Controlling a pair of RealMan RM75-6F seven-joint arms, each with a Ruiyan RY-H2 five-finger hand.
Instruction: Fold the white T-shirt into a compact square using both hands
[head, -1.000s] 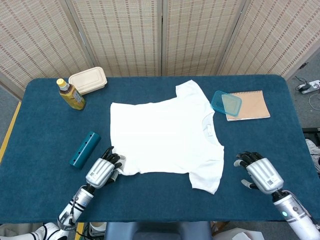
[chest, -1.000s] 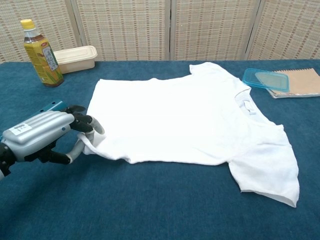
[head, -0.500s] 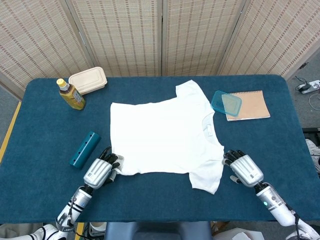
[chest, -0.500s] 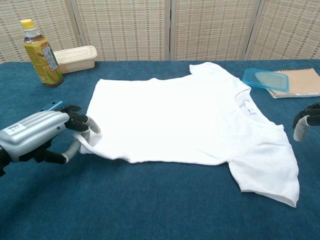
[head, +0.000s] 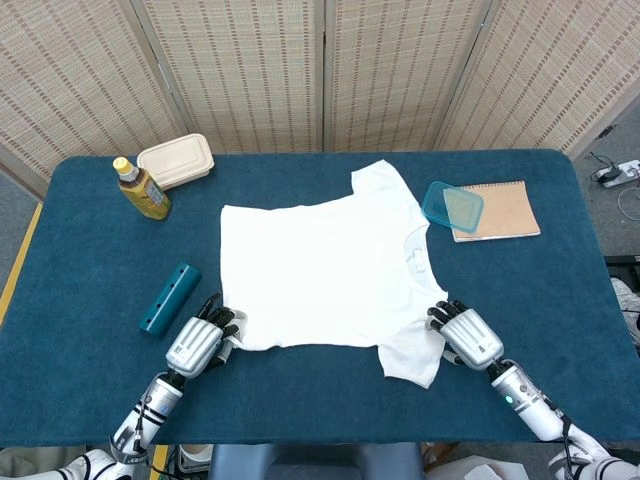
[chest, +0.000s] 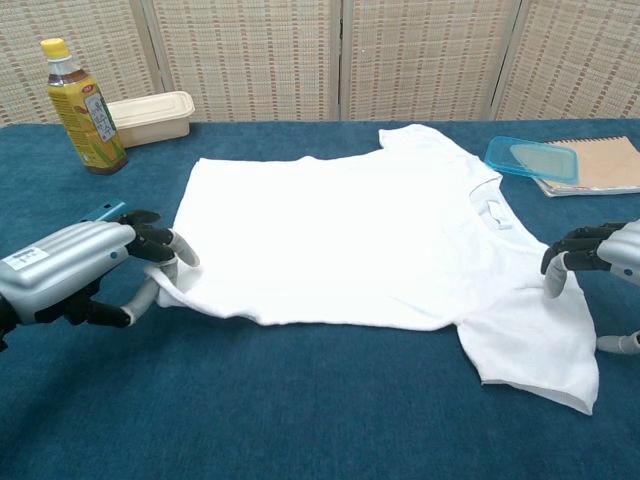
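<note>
Right hand (head: 462, 335) has moved in from the lower right and is now reaching the near sleeve of the T-shirt (head: 325, 270), fingers curled, gripping nothing. Left hand (head: 200, 343) is still pinching the hem corner, lower left. Bottle (chest: 86, 105) label unreadable.
</note>
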